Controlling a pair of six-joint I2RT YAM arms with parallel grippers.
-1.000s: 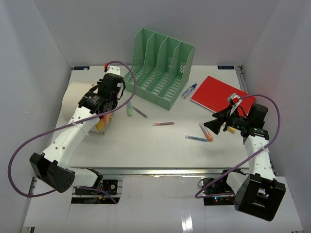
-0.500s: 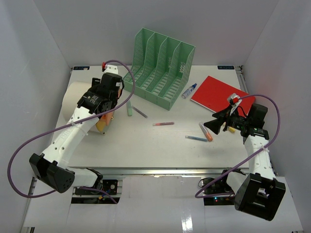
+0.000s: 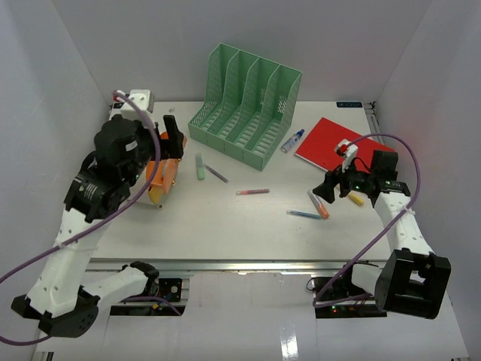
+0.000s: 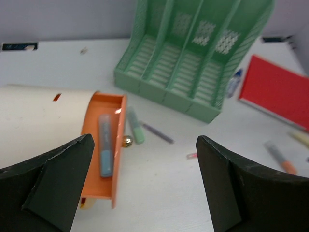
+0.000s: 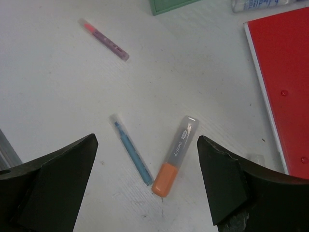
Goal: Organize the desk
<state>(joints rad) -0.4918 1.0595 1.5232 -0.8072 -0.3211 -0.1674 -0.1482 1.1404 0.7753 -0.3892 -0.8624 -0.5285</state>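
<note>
The bench (image 3: 225, 222) fills the middle of the overhead view, its metal rail along the bottom, with loose pens scattered across its centre. Our left fingers (image 4: 53, 186) hang spread and empty over the orange drawer (image 4: 119, 164). The drawer stands pulled out of a cream box (image 4: 38, 121) at the left of the frame, and one blue-grey marker (image 4: 105, 145) already lies inside it. We judge the drawer is left open so that it can take more pens. A green highlighter (image 4: 136, 129) and a purple pen (image 4: 158, 133) lie just past the drawer's right wall, between it and the green rack (image 3: 248, 101), so there is little room to come down between the two. Our right fingers (image 5: 53, 179) are also released and hold nothing. They are poised above an orange highlighter (image 5: 176, 157) and a blue pen (image 5: 130, 150), whose lower ends nearly meet, so a grasp on one could knock the other. The red notebook (image 5: 285, 82) lies flat at the right of that view, with its edge well clear of the highlighter. A pink pen (image 3: 252, 192) sits alone in the open centre, with clear bench on every side. A small bottle (image 3: 293, 140) rests between the rack and the notebook.
</note>
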